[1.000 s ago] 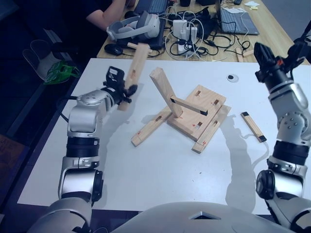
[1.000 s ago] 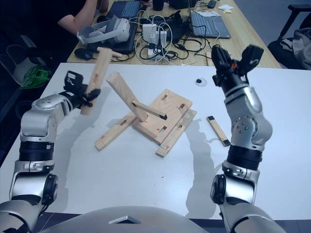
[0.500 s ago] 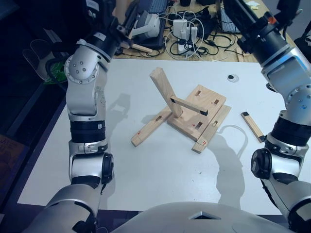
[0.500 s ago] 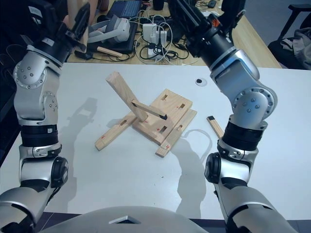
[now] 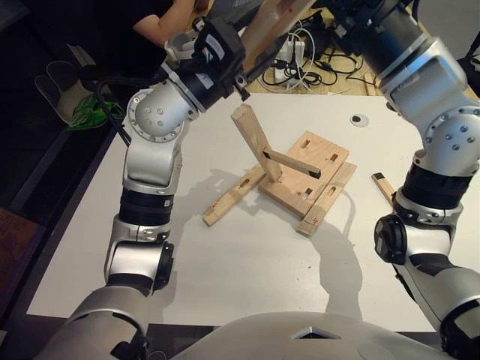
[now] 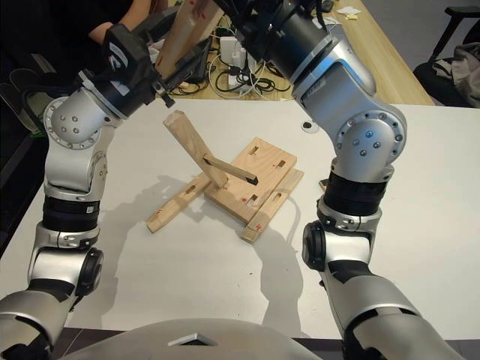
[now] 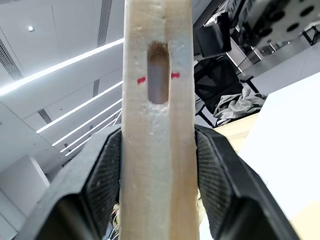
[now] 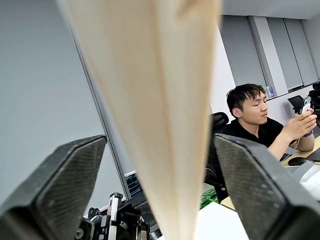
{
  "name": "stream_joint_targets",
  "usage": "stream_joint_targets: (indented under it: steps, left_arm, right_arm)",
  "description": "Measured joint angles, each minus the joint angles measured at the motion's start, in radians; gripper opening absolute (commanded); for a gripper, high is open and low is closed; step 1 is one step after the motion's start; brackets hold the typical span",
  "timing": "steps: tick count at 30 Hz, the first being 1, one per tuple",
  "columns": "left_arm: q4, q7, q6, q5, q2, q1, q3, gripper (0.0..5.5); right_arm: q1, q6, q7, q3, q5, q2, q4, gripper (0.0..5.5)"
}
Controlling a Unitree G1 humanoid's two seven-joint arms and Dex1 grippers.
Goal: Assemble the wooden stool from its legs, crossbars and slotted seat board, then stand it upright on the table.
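Note:
Up above the table's back edge, my left gripper [image 5: 250,54] is shut on a wooden leg [image 5: 274,19]. The left wrist view has the leg's slot [image 7: 158,72] facing the camera, and both pads [image 7: 105,180] press its sides. My right gripper [image 8: 160,142] stands open around the same leg [image 8: 150,90], its fingers [image 8: 60,190] clear of the wood. On the table lies the slotted seat board [image 5: 313,169], resting on two flat legs [image 5: 232,196]. A third leg [image 5: 251,133] leans up from it with a crossbar [image 5: 292,160] in its side. A loose crossbar [image 5: 384,184] lies to the right.
A small black disc [image 5: 360,120] sits on the white table [image 5: 247,262] near its back edge. Behind the table stands a wooden desk [image 5: 390,67] with laptops, cables and a headset. A green object [image 5: 91,112] lies off the table's left corner.
My left gripper lifted the leg from over the table's left part up and toward the middle. My right arm swung up and left until its open fingers straddled the leg's upper end.

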Motion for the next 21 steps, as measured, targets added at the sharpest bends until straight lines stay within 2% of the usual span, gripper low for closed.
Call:
stream_joint_targets:
  steps: [7,13,21]
  left_arm:
    - [0.051,-0.007,-0.075,0.039,0.022,0.006,0.001,2.06]
    - [0.055,-0.004,-0.094,0.039,0.022,0.015,0.004,2.06]
    - [0.054,-0.007,-0.096,0.036,0.021,0.018,0.003,2.06]
  right_arm:
    - [0.001,0.005,0.037,-0.013,0.004,-0.055,-0.004,2.17]
    - [0.001,0.01,0.005,-0.013,0.014,-0.057,-0.02,1.13]
    - [0.005,0.008,-0.012,-0.013,0.018,-0.054,-0.025,1.11]
